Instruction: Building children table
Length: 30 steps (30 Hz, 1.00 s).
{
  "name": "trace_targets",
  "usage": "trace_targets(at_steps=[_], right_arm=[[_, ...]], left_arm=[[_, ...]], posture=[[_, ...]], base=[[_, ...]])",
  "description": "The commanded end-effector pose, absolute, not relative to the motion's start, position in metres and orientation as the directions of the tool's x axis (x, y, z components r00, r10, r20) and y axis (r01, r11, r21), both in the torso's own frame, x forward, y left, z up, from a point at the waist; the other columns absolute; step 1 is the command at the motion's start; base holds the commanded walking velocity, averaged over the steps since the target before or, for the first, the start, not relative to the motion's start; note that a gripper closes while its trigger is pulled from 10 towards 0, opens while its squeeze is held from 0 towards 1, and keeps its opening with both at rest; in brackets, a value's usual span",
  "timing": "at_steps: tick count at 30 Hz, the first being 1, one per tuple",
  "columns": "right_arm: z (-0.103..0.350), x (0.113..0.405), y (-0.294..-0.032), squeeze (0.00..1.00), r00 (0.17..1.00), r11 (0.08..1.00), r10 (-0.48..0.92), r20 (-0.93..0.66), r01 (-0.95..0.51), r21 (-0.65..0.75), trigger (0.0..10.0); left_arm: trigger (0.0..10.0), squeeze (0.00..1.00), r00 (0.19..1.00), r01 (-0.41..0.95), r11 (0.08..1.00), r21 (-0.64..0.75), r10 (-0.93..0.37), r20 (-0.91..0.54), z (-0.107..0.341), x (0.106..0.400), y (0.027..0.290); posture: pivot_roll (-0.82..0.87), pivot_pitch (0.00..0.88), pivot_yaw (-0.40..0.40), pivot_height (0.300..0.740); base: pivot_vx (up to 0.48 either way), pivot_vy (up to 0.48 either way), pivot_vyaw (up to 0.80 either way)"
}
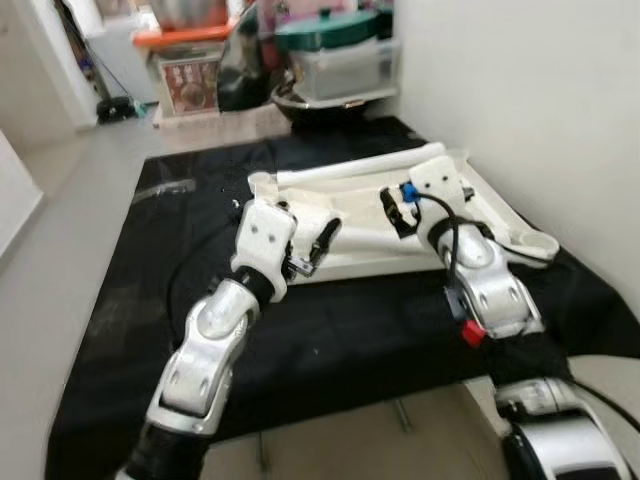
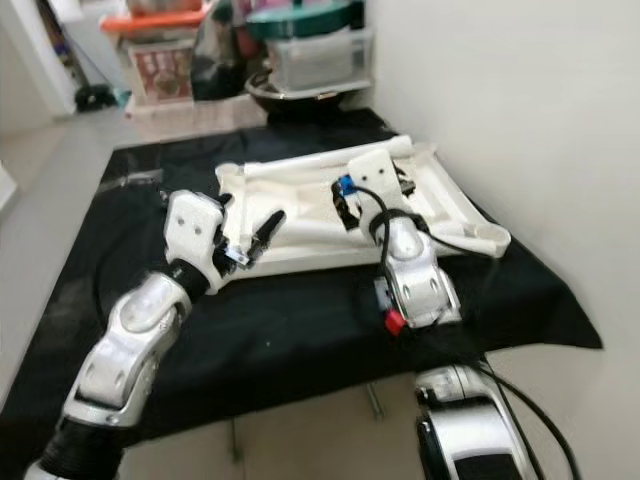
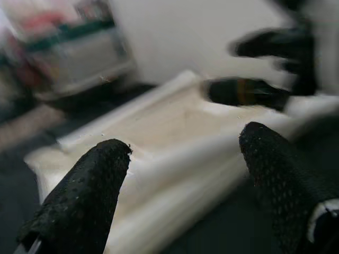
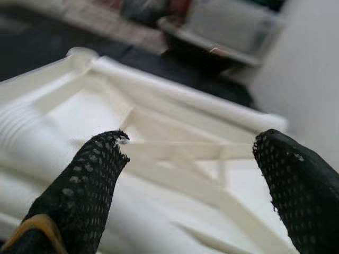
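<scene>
White plastic table top lies upside down on a black cloth, under and just ahead of both claws. Left gripper hovers at the top's near edge, fingers spread wide, gripping nothing. Right gripper sits over the ribbed underside, fingers also wide apart, empty. Storage boxes stand beyond the claws.

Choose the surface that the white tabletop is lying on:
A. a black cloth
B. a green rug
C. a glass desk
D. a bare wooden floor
A: the upside-down white tabletop lies on a black cloth that spreads out under it on all sides, with both open claws, left claw and right claw, reaching over it.
</scene>
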State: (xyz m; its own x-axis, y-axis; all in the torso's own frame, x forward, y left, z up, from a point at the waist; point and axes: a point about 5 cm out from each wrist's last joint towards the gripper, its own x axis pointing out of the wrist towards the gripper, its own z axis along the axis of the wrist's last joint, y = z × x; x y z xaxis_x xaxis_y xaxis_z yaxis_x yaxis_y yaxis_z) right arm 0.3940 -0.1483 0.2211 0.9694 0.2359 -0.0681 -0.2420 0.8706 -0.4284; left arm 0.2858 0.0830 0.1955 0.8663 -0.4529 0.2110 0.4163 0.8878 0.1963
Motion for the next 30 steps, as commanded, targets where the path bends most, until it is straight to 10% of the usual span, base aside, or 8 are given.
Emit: trace_targets(at_steps=[1,17,30], right_arm=[[0.216,0.395,-0.139,0.00,0.952,0.842,0.291,-0.099,-0.304,-0.446,10.0],[0.286,0.420,-0.113,0.00,0.804,0.745,0.585,-0.109,-0.585,-0.321,10.0],[0.280,0.423,-0.113,0.00,0.815,0.634,0.501,-0.290,-0.574,-0.518,10.0]], left_arm=[[10.0,0.00,0.861,0.418,0.884,0.208,-0.459,0.219,0.199,0.282,0.082],[10.0,0.00,0.826,0.540,0.839,0.063,-0.543,0.152,0.179,0.231,0.050],[10.0,0.00,0.819,0.553,0.832,0.051,-0.554,0.150,0.181,0.215,0.044]], posture=[[0.03,0.114,0.030,0.740],[0.04,0.231,-0.036,0.740],[0.04,0.240,-0.057,0.740]], base=[[0.000,0.000,0.00],[0.000,0.000,0.00],[0.000,0.000,0.00]])
